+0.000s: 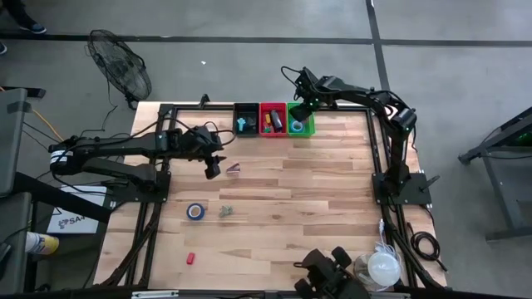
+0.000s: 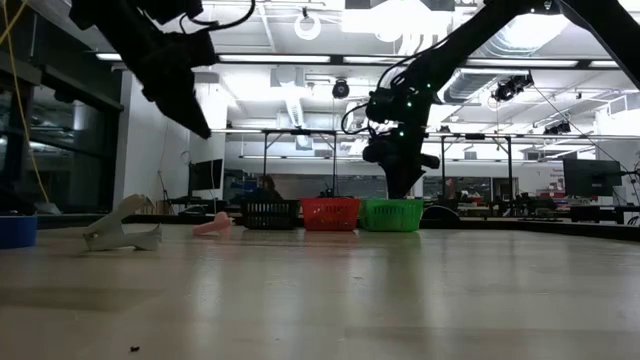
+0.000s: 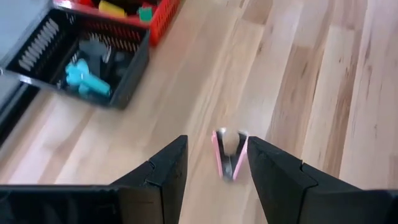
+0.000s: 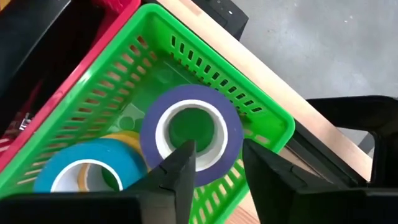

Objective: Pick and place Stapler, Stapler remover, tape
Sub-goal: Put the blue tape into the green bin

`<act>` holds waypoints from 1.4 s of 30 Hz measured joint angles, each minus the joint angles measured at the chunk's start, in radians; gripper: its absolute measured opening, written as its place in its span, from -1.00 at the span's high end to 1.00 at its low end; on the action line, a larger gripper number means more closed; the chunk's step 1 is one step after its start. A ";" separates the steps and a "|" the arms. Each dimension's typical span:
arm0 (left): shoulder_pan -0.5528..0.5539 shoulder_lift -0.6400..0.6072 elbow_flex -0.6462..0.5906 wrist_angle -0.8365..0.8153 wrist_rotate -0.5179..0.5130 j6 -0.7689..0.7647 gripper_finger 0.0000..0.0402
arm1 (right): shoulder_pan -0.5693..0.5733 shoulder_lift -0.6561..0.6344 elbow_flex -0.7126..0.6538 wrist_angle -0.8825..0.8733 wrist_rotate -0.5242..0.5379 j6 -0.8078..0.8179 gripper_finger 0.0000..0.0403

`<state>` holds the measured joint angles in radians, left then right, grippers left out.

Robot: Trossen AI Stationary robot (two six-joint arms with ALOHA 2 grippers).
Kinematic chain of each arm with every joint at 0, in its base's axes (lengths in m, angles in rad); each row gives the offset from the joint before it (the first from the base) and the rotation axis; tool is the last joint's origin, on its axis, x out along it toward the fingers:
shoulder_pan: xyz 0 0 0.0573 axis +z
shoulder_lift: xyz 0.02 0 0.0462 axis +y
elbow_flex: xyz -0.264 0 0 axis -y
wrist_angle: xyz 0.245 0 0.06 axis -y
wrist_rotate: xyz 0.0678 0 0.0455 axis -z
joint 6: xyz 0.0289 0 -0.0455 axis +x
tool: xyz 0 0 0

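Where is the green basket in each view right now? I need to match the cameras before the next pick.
High view: green basket at the table's far edge, right end of the three-basket row, under the right gripper.
Low view: rightmost basket in the far row.
Left wrist view: not in it.
Right wrist view: fills the frame, tape rolls inside.
Shared landmark: the red basket beside it.

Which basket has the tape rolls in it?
The green basket, the end one beside the red basket, holds the tape rolls; the right gripper hovers over it.
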<state>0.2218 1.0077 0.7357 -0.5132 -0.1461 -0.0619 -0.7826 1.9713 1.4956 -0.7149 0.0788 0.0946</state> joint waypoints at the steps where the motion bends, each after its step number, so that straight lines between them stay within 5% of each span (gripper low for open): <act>1: 0.000 0.000 0.000 -0.018 0.000 -0.009 0.19 | 0.000 0.000 0.000 0.000 0.000 -0.006 0.35; 18: 0.000 0.000 -0.121 -0.232 0.056 -0.265 0.19 | 0.009 -0.165 0.000 -0.011 -0.051 -0.055 0.26; 29: -0.007 0.000 -0.143 -0.349 0.161 -0.572 0.19 | 0.142 -0.275 0.000 -0.010 -0.076 -0.126 0.26; 42: -0.338 0.021 -0.143 -0.378 0.146 -0.967 0.19 | 0.269 -0.276 0.000 0.020 -0.068 -0.182 0.26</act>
<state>-0.1159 1.0291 0.5922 -0.8915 0.0002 -1.0284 -0.5132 1.6955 1.4952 -0.6948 0.0109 -0.0878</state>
